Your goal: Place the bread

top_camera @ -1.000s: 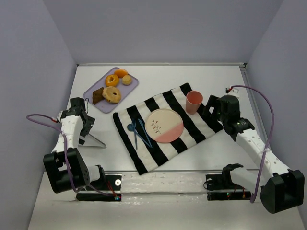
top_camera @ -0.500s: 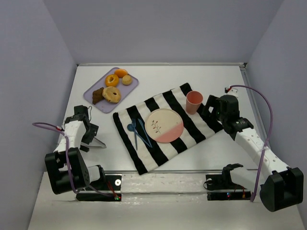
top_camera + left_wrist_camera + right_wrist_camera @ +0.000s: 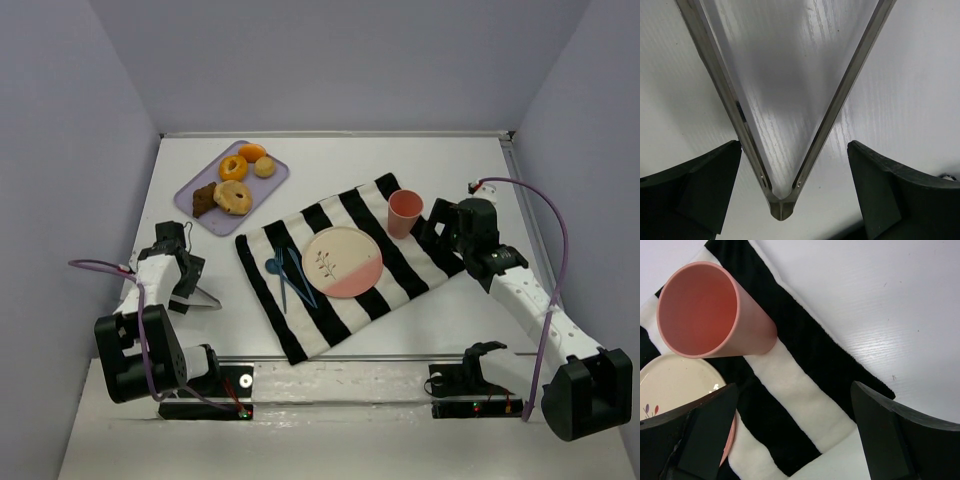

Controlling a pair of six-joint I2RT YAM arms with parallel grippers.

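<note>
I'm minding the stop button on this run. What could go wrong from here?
1. The left gripper has its jaws open on either side of the metal tongs, at their hinge end. Closing there may let the smooth arms slip or twist.
2. The right gripper hovers close by the pink cup on the striped cloth. A careless move might knock the cup toward the plate.
</note>
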